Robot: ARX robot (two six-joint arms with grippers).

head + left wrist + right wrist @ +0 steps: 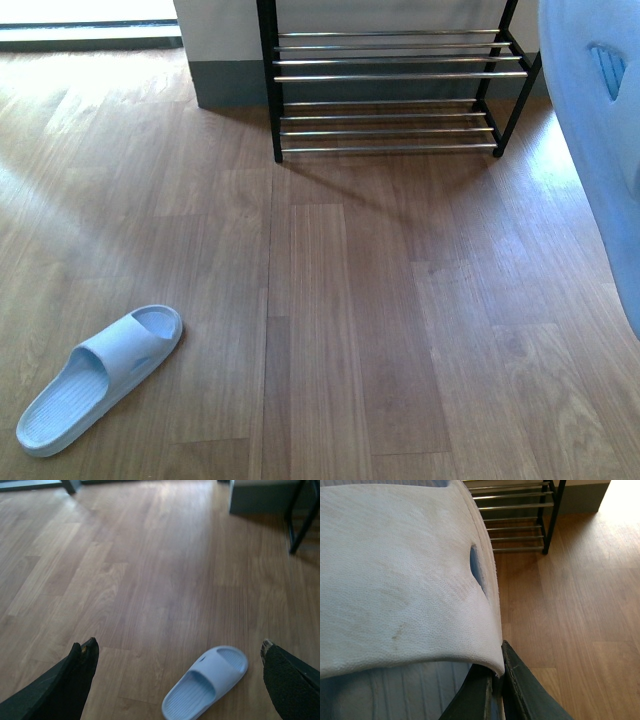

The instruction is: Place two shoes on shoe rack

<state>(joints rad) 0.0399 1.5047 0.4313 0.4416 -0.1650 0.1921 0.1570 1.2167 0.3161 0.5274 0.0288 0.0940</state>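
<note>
A pale blue slide sandal [395, 580] fills my right wrist view, its edge pinched tight in my right gripper [498, 675]. The shoe rack [390, 75] stands at twelve o'clock. I judge shoe one is mid-delivery: the next move is to lower my left gripper and grasp the other slide, while my right keeps holding this one. My left gripper [178, 647] gapes wide and empty above the second slide sandal [100, 380], on the floor at seven o'clock.

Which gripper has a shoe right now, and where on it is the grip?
The right gripper is shut on a pale blue slide sandal, pinching the edge of its strap. The left gripper is open and empty.
</note>
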